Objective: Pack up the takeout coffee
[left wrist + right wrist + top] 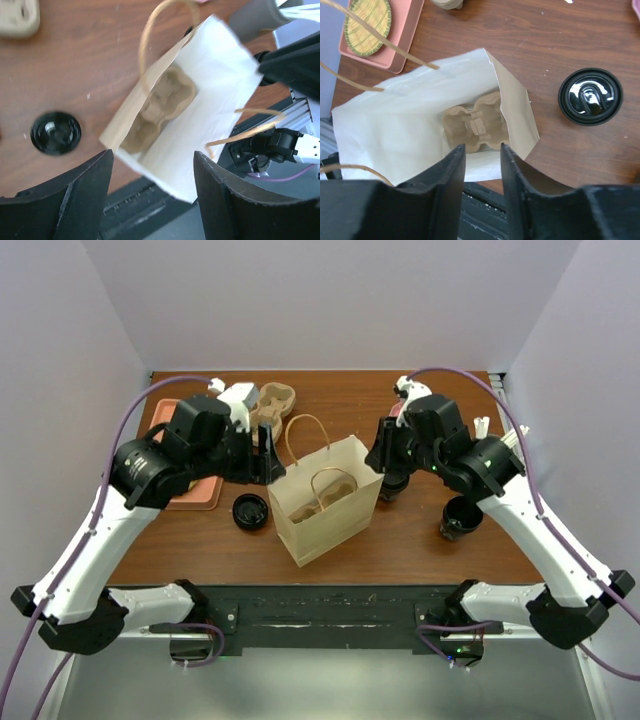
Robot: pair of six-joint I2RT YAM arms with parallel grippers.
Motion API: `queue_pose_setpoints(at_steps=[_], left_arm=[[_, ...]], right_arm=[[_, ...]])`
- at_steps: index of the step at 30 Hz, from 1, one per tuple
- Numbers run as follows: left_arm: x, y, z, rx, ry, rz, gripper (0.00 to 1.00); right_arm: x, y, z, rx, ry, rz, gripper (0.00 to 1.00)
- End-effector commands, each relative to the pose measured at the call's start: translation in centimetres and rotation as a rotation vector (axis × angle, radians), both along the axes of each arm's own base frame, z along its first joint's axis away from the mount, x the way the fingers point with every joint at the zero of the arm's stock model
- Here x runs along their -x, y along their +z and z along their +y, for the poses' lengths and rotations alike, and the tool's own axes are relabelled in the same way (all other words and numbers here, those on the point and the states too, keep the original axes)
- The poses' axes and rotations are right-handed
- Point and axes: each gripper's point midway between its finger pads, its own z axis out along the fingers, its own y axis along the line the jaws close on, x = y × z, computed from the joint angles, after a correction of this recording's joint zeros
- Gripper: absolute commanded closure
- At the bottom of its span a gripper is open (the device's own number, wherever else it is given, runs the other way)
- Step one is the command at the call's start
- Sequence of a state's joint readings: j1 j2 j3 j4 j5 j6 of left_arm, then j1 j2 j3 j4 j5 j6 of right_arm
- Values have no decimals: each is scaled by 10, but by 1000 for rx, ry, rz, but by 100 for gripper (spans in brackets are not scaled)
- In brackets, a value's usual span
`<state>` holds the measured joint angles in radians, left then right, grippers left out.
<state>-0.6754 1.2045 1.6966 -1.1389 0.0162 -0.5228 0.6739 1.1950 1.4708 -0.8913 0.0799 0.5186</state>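
Black takeout coffee (461, 517) right of the paper bag (325, 505) is best gripped upright by the parted, empty right gripper (482, 148), the bag standing free of the open left gripper (152, 156).

No readable text, label, brand or number shows anywhere.
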Motion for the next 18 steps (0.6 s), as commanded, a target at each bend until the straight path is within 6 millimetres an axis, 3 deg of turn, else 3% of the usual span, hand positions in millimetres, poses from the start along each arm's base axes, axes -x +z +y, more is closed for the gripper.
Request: queue_pose_setpoints(at_steps=[1, 4, 8, 11, 16, 18], left_arm=[[27, -24, 18, 33, 105, 121, 30], [25, -26, 7, 95, 104, 138, 30], [24, -54, -9, 92, 99, 254, 33], [26, -58, -10, 115, 121, 277, 35], [29, -75, -14, 114, 110, 309, 39], [28, -83, -17, 108, 98, 319, 49]], right_arm=[[-6, 20, -9, 82, -12, -6, 56], [-13, 22, -16, 167, -9, -15, 49], [-24, 3, -4, 264, 79, 57, 47], [-27, -5, 1, 294, 125, 79, 47], [-37, -27, 7, 337, 141, 120, 53], [-38, -31, 8, 343, 137, 130, 63]])
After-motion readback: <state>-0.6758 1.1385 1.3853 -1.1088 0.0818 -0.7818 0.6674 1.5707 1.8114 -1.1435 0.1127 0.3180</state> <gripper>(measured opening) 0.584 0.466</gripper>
